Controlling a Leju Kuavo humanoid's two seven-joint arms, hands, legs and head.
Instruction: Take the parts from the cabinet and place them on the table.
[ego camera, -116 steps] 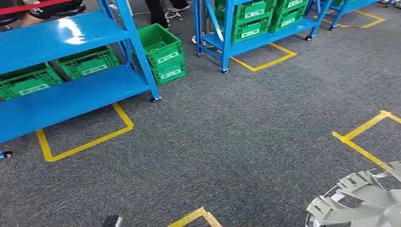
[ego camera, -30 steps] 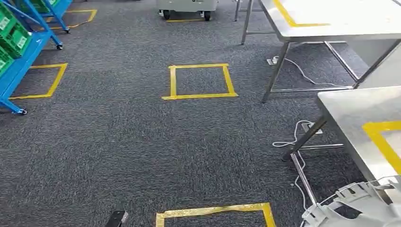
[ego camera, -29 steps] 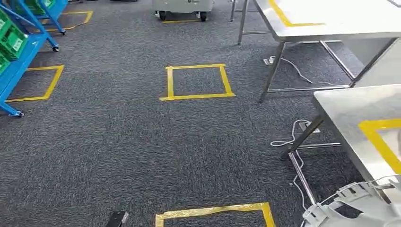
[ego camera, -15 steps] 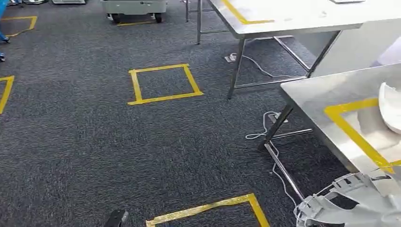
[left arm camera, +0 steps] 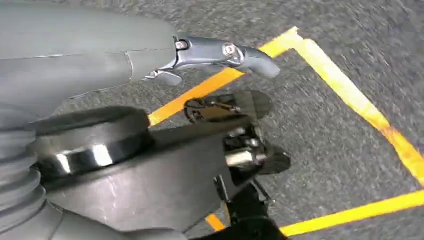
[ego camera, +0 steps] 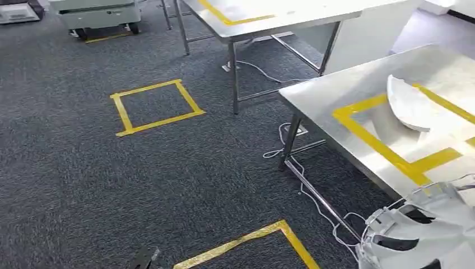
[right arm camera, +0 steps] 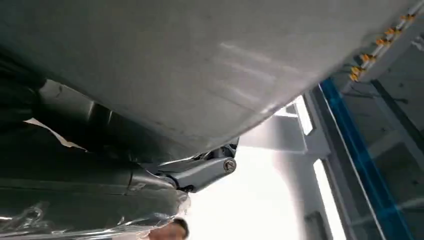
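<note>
Parts table point(ego camera: 313, 103) swings further into view now, a white part point(ego camera: 411, 103) already lying inside its yellow tape outline point(ego camera: 386, 148), so the drop-off is close. The grey part point(ego camera: 431, 235) rides low at the robot's right, the right hand point(right arm camera: 200, 172) clamped under it, while the left hand point(left arm camera: 220, 52) hangs with fingers apart; the blue shelving seen earlier is gone.

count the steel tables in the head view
2. The near table is at right, with yellow tape and a white part on it. The far table is at the top, behind it. Both run off frame; others may lie outside the view.
</note>
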